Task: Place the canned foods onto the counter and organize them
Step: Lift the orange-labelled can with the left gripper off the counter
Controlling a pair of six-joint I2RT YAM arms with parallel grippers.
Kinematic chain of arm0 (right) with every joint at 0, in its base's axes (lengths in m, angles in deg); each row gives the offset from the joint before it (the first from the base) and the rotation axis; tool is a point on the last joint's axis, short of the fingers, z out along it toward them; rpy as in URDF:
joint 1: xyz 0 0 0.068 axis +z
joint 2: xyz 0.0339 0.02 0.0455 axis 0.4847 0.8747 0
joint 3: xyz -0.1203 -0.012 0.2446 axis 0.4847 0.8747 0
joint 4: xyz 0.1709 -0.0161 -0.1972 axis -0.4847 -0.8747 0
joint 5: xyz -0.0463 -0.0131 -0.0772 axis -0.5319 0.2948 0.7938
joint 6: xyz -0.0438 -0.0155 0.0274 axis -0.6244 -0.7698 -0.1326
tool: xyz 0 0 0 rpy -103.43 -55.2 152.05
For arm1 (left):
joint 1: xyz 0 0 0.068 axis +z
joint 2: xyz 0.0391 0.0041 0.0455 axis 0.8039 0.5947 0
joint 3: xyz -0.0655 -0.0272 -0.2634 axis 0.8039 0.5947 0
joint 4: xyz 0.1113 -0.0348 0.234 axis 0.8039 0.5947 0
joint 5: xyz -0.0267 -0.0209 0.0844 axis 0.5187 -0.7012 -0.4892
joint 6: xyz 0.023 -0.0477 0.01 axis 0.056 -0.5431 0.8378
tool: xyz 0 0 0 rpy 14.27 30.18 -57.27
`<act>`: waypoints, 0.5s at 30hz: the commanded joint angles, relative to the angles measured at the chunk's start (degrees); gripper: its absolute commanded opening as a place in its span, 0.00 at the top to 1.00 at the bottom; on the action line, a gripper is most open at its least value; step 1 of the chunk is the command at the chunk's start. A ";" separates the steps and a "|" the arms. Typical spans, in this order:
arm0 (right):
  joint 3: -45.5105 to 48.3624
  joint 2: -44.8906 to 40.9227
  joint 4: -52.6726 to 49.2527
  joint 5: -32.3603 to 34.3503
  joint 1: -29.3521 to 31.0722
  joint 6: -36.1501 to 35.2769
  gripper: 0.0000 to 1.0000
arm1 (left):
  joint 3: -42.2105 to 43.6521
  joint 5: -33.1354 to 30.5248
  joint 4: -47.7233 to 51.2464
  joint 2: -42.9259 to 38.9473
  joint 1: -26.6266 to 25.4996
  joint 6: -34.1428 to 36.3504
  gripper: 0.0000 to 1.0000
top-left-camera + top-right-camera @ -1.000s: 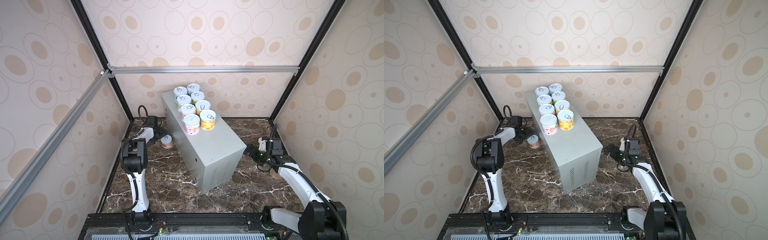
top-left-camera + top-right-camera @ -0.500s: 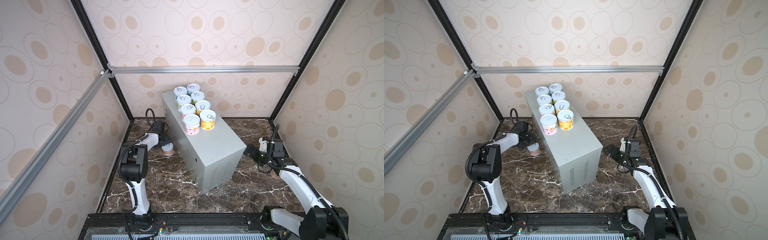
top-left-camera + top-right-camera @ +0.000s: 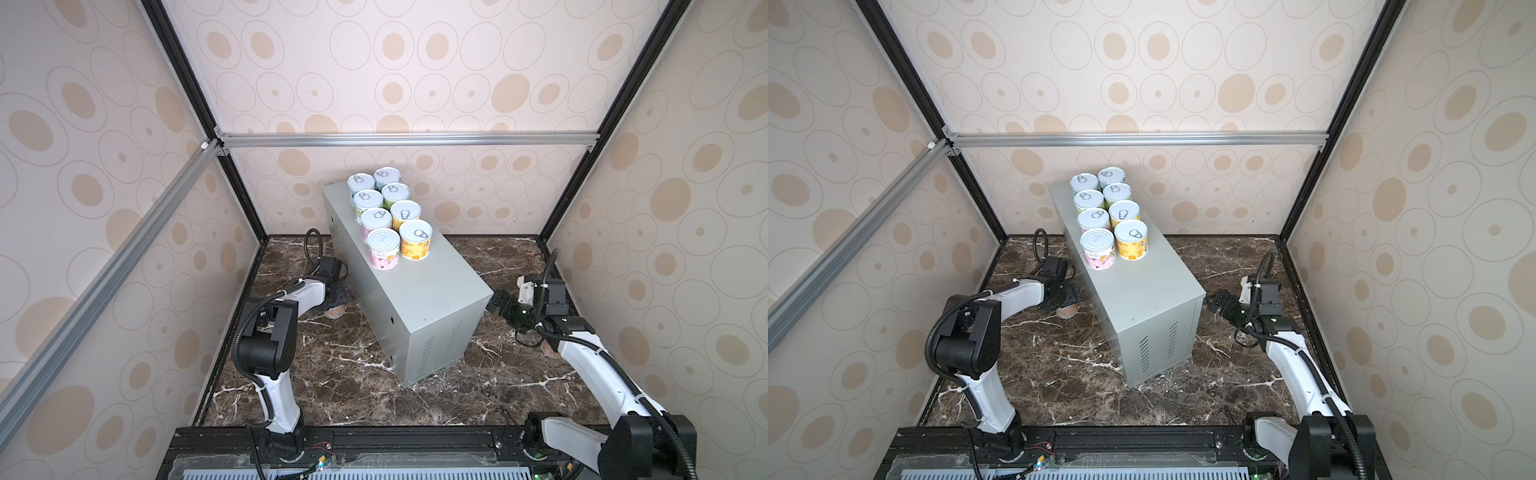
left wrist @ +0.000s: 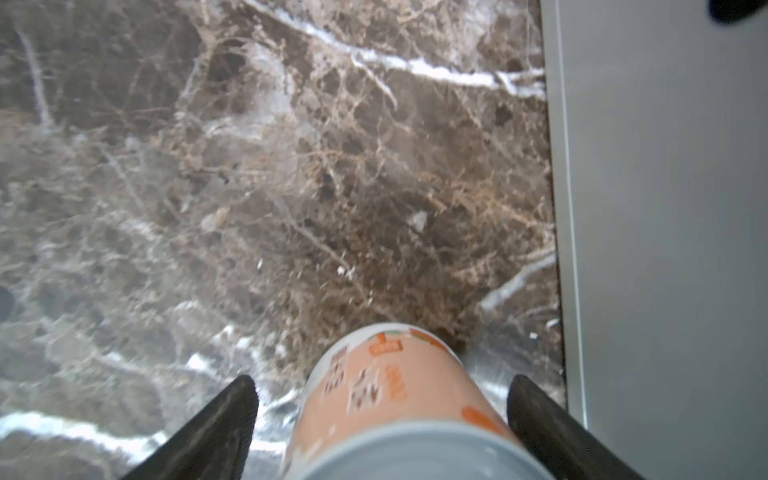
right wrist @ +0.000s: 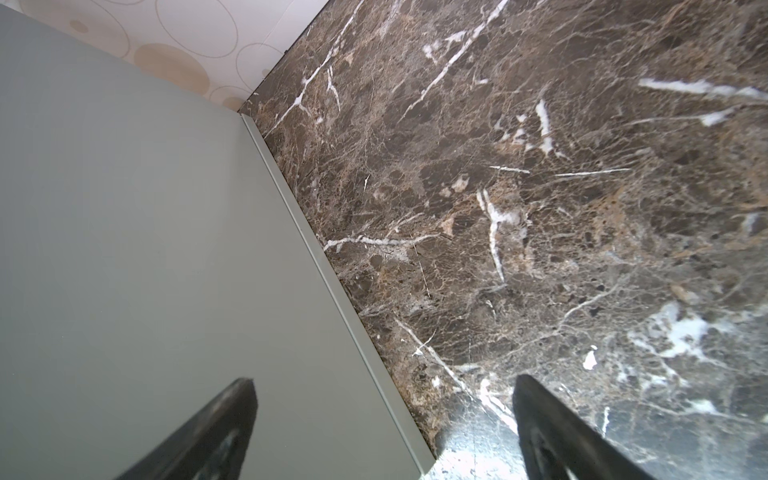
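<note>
Moved: your left end effector (image 4: 382, 381) has swung over the orange can (image 3: 335, 311) and now straddles it.
Left grip: fingers spread with gaps on both sides, nothing clamped.
Can: upright on the marble surface (image 3: 332, 365), just beside the grey table (image 3: 415, 299).
Right end effector (image 3: 498, 302): spread, empty, parked clear.
Table top: eight cans (image 3: 388, 212) paired at the far end, so the near space stays free.

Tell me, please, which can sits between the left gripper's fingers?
The orange-labelled can, on the marble beside the counter; eight others stand atop it.
</note>
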 commanded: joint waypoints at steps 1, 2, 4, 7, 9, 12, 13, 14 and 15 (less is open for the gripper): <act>0.96 -0.46 0.97 -1.10 -0.26 -0.07 0.02 | 0.88 -2.92 -1.01 -1.59 -0.40 0.39 0.09; 0.94 -0.42 0.98 -1.20 -0.24 0.01 0.02 | 1.06 -3.12 -0.98 -1.59 -0.57 0.48 0.09; 1.04 -0.42 1.05 -1.13 -0.17 -0.07 0.02 | 1.43 -3.90 -1.04 -1.67 -1.22 0.65 0.09; 1.03 -0.35 1.10 -1.03 -0.22 -0.03 0.02 | 1.83 -5.00 -1.07 -1.41 -1.77 1.00 0.09; 1.06 -0.34 1.08 -1.14 -0.17 -0.12 0.02 | 2.17 -5.29 -1.31 -1.08 -1.87 1.10 0.08; 1.02 -0.34 1.12 -1.15 -0.23 -0.07 0.02 | 2.88 -5.47 -2.15 -0.71 -1.96 0.92 0.08; 0.97 -0.32 1.00 -1.20 -0.20 -0.07 0.02 | 3.01 -5.52 -2.45 -0.55 -2.02 0.92 0.08; 0.89 -0.26 0.98 -1.20 -0.22 -0.07 0.02 | 3.15 -5.74 -2.56 -0.45 -2.12 0.85 0.08; 0.86 -0.26 0.94 -1.31 -0.18 -0.14 0.02 | 3.23 -6.10 -2.80 -0.40 -2.21 0.88 0.09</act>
